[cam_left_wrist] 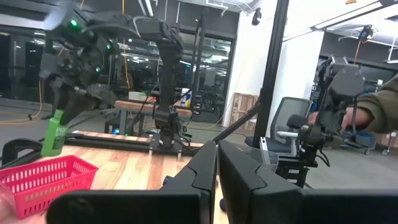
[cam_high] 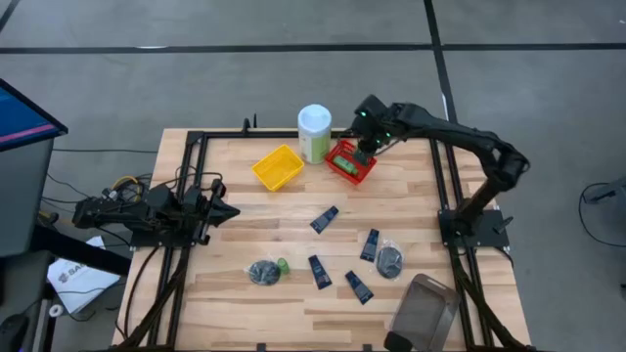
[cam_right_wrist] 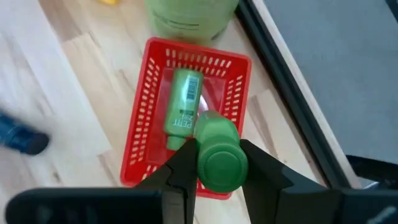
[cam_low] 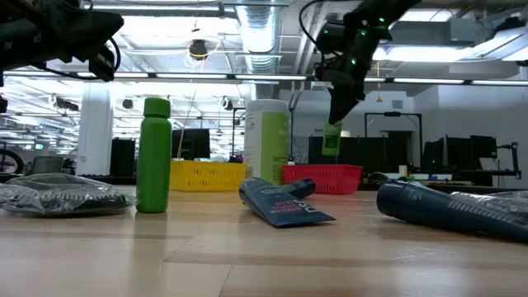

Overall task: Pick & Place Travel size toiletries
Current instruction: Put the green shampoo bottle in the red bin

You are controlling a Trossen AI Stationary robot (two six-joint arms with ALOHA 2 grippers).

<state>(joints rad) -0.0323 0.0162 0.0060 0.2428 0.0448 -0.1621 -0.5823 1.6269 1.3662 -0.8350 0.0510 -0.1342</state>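
Green bottle (cam_right_wrist: 219, 155) hangs upright in right tool (cam_right_wrist: 214, 167)

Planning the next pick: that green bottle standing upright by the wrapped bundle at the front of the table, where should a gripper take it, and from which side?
Take the upright green bottle around its straight body below the cap, coming from above. It stands upright, the wrapped bundle lies close beside it, so close the fingers across the free sides.

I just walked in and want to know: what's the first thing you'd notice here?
The right gripper hangs over the red basket at the table's far side, holding a green bottle above another green bottle already lying inside. Nearer the front, navy tubes and wrapped bundles lie scattered on the wood. The left gripper waits at the table's left edge.
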